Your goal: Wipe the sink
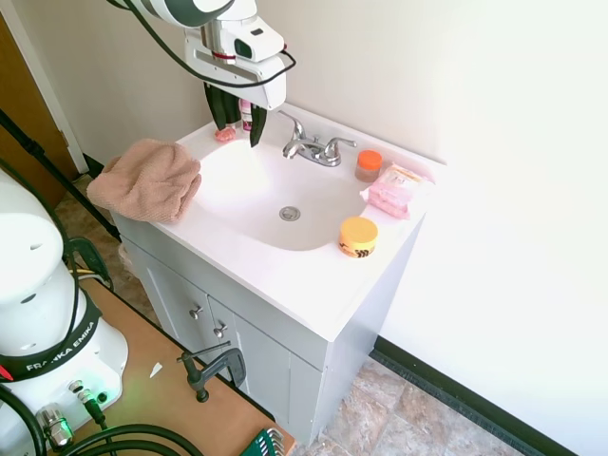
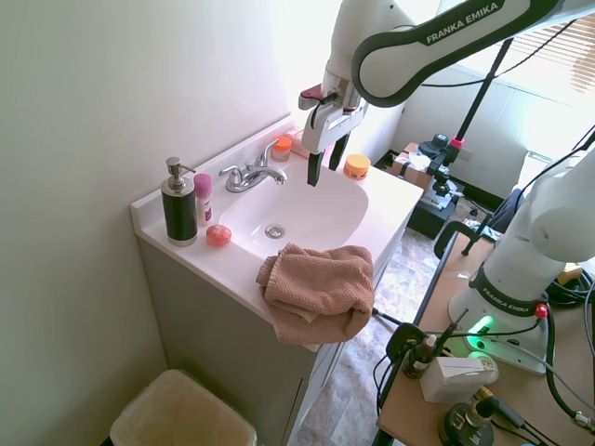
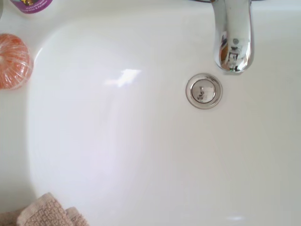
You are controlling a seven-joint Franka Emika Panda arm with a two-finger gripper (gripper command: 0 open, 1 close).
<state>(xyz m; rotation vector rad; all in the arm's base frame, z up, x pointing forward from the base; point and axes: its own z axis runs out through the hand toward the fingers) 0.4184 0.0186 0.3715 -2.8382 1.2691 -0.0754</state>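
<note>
Looking from the near edge of the first exterior view, you are seeing a pinkish-tan towel (image 1: 147,179) lying bunched on the front left corner of the table (image 1: 304,285), drooping over the rim. It is lying untouched, well apart from the gripper (image 1: 239,119), so by my reading the wiping is not yet begun: the cloth needs picking up first, and the whole basin is waiting after that.

Moving inward, the sink (image 1: 237,195) is sitting at mid-frame, glossy white, with its drain (image 1: 290,214) near the centre. To the right of it a yellow-lidded jar (image 1: 358,236) is standing near the rim, with a pink packet (image 1: 394,190) and an orange-capped jar (image 1: 369,164) farther back.

Farther still, the chrome faucet (image 1: 313,147) is standing at the back of the basin. Your gripper is hanging above the basin's back left part, at upper centre of the frame, its fingers spread and holding nothing.

At the back corner a small pink-orange object (image 1: 225,134) is sitting on the table; I cannot tell what it is. The dark soap dispenser (image 2: 178,204) and pink bottle (image 2: 203,200) are showing plainly only in the second exterior view; in the first the gripper is covering most of them. Glare is washing out the basin's surface, so any dirt is hard to make out.
</note>
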